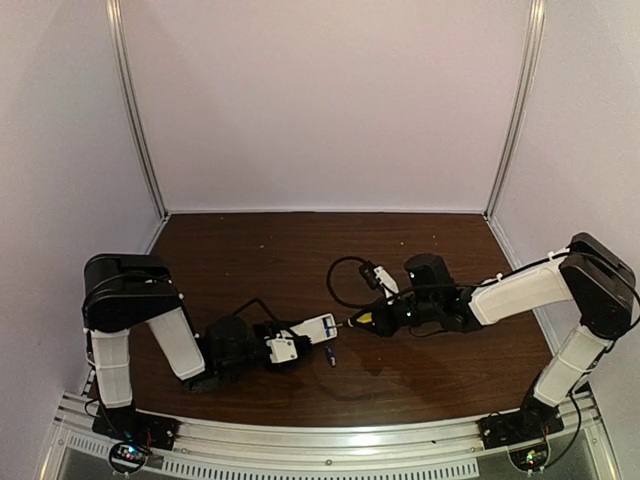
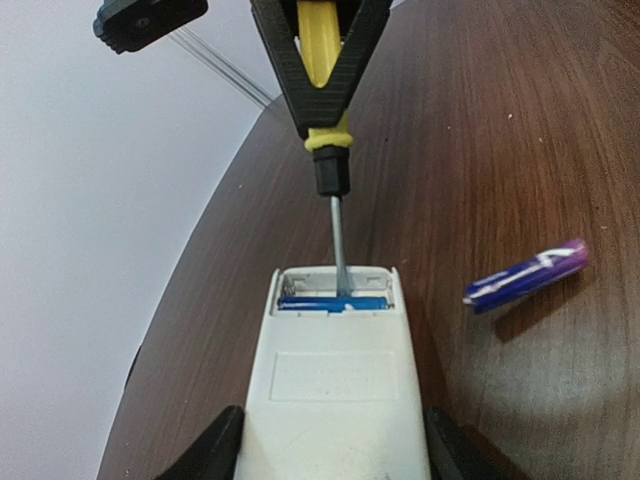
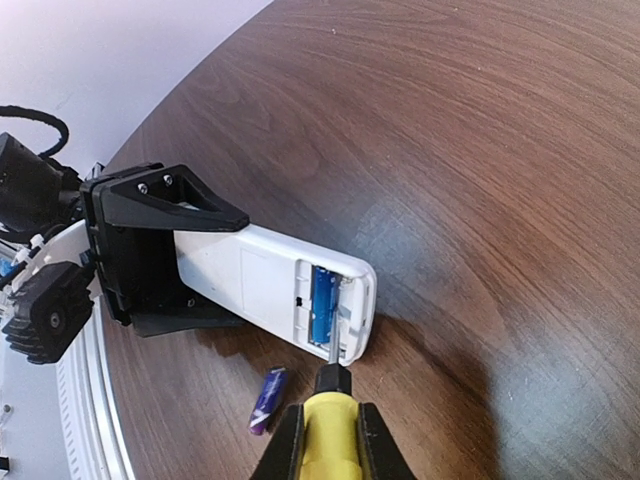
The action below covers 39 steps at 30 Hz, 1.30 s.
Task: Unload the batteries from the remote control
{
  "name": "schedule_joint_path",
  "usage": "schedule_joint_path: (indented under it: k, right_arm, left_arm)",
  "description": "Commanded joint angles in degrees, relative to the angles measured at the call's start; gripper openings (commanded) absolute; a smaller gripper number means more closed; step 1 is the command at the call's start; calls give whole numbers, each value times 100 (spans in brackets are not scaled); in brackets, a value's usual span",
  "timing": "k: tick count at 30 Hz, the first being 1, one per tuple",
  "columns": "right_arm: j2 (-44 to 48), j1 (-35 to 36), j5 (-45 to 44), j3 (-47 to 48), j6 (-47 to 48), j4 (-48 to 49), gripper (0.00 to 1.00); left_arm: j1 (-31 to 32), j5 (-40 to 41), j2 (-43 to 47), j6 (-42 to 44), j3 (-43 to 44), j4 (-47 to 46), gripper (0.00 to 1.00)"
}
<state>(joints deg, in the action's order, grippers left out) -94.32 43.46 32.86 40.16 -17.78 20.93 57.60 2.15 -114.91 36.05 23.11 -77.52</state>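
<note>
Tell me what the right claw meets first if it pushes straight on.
The right claw grips a screwdriver whose tip sits at the blue battery in the remote control's open compartment; that battery probably comes first.

Your top view looks down from above and behind the arm bases, well away from the remote control (image 1: 313, 328), which sits small, just below mid-frame. Your left wrist view sits low and close at the remote control's (image 2: 335, 390) closed end, facing along its length toward the open compartment. Your right wrist view faces the opposite way, from beyond the compartment end and a little higher, looking back over the remote control (image 3: 250, 275). All three views share the remote control, the screwdriver (image 2: 340, 235) at its compartment and the loose battery (image 2: 525, 276) beside it.
</note>
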Motion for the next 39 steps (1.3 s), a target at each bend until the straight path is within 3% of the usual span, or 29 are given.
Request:
schedule_joint_path:
  k: [1, 14, 26, 39]
  right_arm:
    - [175, 472, -116, 45, 171, -533, 0]
    - [250, 554, -694, 179, 13, -839, 0]
    - [754, 1086, -2046, 403, -245, -1888, 0]
    - [868, 1094, -1641, 27, -776, -1259, 0]
  left_arm:
    - [46, -603, 4, -101, 105, -453, 0]
    - [6, -335, -33, -63, 246, -319, 0]
    - [4, -211, 15, -223, 351, -62, 0]
    - [-30, -565, 87, -377, 425, 234, 0]
